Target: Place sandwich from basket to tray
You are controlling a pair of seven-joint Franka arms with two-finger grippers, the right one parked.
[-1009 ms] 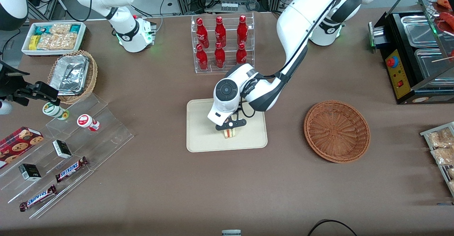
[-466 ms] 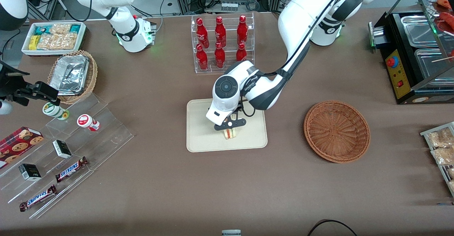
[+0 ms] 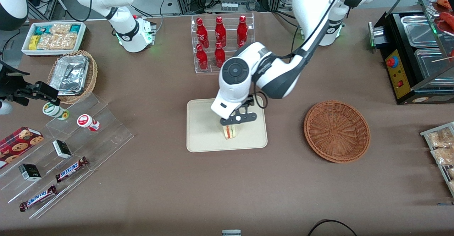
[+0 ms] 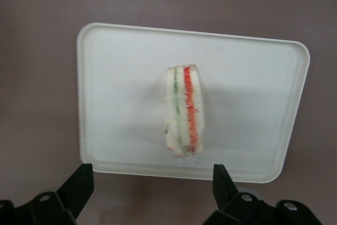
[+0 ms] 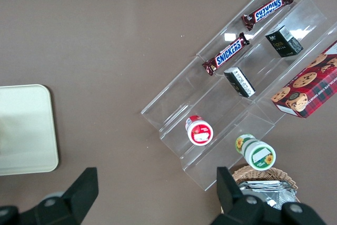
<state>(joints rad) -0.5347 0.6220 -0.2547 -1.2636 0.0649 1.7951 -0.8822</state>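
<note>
Here, the scene line by line.
Desk: a brown desk (image 3: 159, 179) fills the front view, matte and plain; cables and metal racks crowd the room along the edge farthest from the front camera.
Desk, parked arm's end: a white bin of snack packets (image 3: 53, 37), a tan wicker basket of foil trays (image 3: 72, 75), and clear stepped shelves (image 3: 71, 158) with Snickers bars, small dark boxes, a cookie box and two small cups.
Desk, edge farthest from the front camera: a clear rack of red bottles (image 3: 221, 44) stands near the middle of that edge.
Desk, working arm's end: a black food warmer with steel pans (image 3: 415, 55) and a rack of bagged snacks (image 3: 441, 151) at the very edge.
Tray: the cream tray (image 3: 202, 136) lies flat near the desk's middle, nearer the front camera than the bottle rack.
Basket: the reddish-brown wicker basket (image 3: 337, 131) sits apart from the tray, toward the working arm's end, with nothing in it.
Sandwich: the sandwich (image 3: 230, 132) stands on edge on the tray, near its middle, with its red and green filling stripes showing in the wrist view (image 4: 183, 111).
Pincer: the pincer (image 3: 238, 119) hangs above the tray with its fingers (image 4: 79, 183) spread wide and holding nothing.
Sandwich to pincer: the sandwich sits below the pincer, clear of both fingers, untouched.
</note>
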